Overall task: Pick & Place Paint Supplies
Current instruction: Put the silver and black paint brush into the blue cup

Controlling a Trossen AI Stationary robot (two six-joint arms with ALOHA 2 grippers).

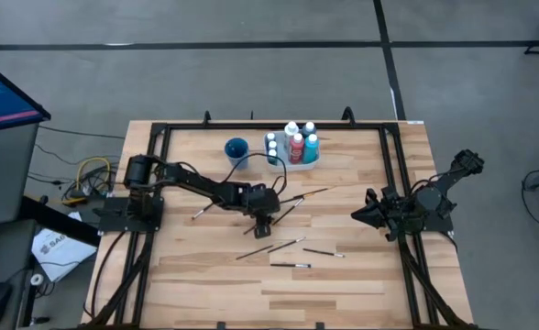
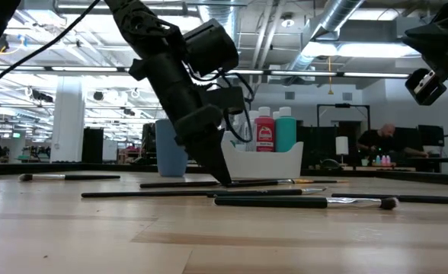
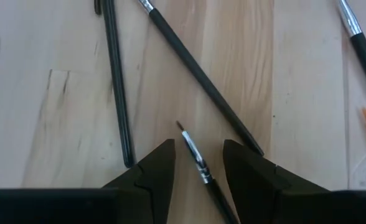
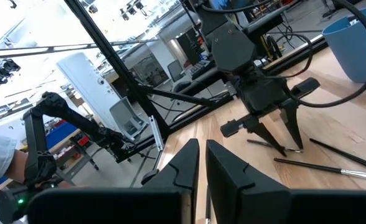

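Observation:
Several thin dark-handled paintbrushes [image 1: 283, 245] lie flat and scattered on the wooden table. White-capped paint bottles [image 1: 297, 145] stand in a white tray [image 2: 262, 161] near the far edge, beside a blue cup [image 1: 236, 149]. My left gripper [image 1: 265, 225] is down at the table top, open. Its fingers stand on either side of one brush [image 3: 194, 152], near the silver ferrule; I see no touch. More brushes [image 3: 117, 81] lie just beyond it. My right gripper [image 1: 359, 216] waits shut above the table's right part.
Other brushes lie toward the near edge [image 1: 290, 265] and toward the tray [image 1: 304, 194]. A black frame [image 1: 159, 137] runs around the table's edges. Bare wood [image 1: 214, 275] lies toward the near left. A person [image 2: 384, 141] sits far back in the room.

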